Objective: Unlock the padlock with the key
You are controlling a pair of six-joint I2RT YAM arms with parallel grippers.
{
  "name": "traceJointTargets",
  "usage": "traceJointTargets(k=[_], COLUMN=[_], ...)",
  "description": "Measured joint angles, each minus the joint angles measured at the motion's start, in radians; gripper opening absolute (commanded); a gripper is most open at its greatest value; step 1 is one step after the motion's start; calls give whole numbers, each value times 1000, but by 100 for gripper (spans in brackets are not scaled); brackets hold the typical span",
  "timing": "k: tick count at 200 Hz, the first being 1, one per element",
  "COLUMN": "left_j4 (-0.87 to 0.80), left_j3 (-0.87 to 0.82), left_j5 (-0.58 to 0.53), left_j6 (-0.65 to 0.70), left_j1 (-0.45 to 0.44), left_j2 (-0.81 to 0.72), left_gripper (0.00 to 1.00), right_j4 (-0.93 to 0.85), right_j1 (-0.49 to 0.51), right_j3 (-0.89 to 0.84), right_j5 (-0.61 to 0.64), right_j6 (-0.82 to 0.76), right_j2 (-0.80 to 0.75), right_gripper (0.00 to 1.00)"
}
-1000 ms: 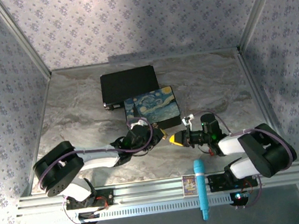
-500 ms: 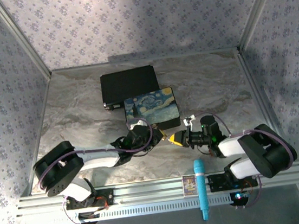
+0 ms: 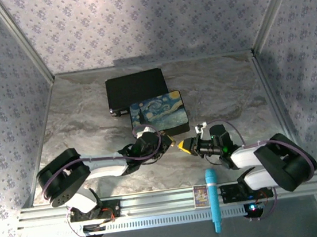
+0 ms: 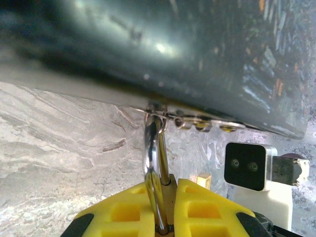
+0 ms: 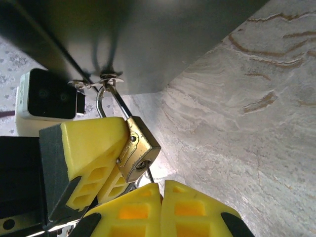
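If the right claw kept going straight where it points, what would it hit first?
Probably the padlock, just ahead of the right gripper and held by the left gripper; exact depth is unclear.

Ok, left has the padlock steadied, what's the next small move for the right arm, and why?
Probably ease the right gripper a little toward the keyhole of the padlock. The left gripper clamps the padlock hanging from the painted box, and the thin blade of the key meets the keyhole, depth unclear. Seat it before turning.
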Motion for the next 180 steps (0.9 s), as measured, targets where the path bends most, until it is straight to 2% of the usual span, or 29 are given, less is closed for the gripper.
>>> traceJointTargets(k=[78,135,180], left_j4=[0,-26,-21], left_j3=[0,0,-2], left_j5=[-45,-73,-96], left_j6=[-15,-15,-15], left_j1=[-5,-5,-4], left_j2=[4,12,11], left_gripper=[0,0,0], right_j4=[113,288,360], right_j1=[-9,-2,-10], right_j3=[7,20,31], right_j5=[-16,-40,-60], right_j6=[73,156,174], right_j2=[96,270,328], right_gripper=[0,0,0])
